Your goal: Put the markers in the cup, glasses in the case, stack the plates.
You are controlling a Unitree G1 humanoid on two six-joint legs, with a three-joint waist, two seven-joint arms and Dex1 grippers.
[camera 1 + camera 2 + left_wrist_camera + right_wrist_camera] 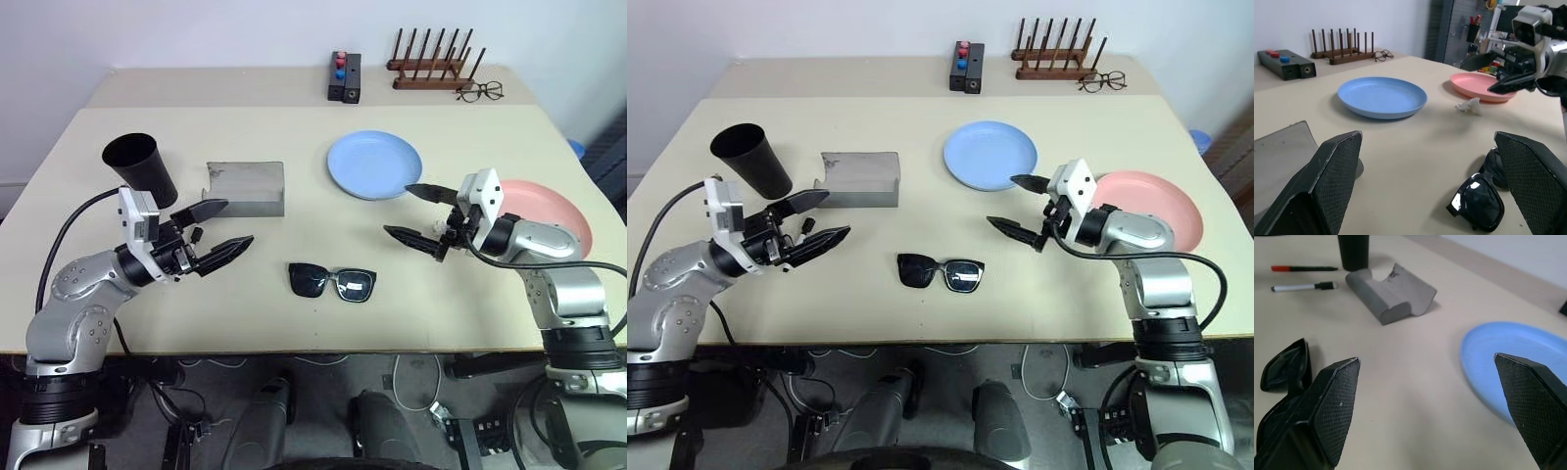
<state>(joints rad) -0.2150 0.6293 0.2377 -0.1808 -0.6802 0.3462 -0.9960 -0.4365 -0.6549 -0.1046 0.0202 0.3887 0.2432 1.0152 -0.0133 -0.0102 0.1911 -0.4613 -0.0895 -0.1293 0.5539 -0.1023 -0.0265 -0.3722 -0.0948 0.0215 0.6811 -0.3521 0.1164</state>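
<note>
sunglasses lie on the table between the spread left claw and spread right claw.

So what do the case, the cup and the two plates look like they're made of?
The case: grey, felt-like fabric, matte and soft-edged, fuzzy at its torn-looking rim. The cup: probably matte black plastic, plain with no glare. The blue plate and pink plate: smooth, likely plastic or melamine, with a dull satin sheen; ceramic can't be ruled out.
</note>
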